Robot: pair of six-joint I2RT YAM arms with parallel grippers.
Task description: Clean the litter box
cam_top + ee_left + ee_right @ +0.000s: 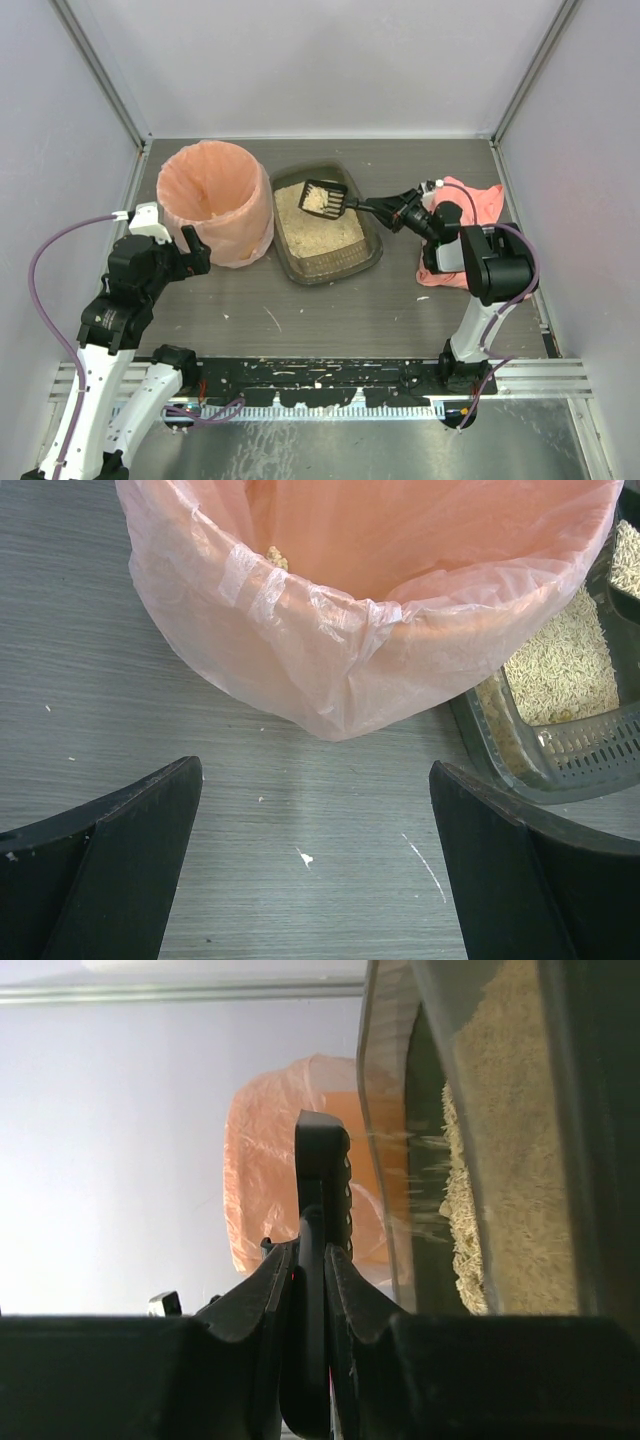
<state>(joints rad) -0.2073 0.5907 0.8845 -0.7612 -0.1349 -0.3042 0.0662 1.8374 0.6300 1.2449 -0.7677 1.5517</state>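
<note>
Open table [330, 310] lies before the bin [225, 235] and litter box [335, 266].

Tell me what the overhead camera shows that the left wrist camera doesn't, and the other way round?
Only overhead: the right hand shut on a black scoop carrying litter above the litter box, and a pink cloth at the right. Only left wrist: a close look, from the open left hand, at a white crumb on the table. Both: the bin lined with a pink bag, beside the litter box.
</note>
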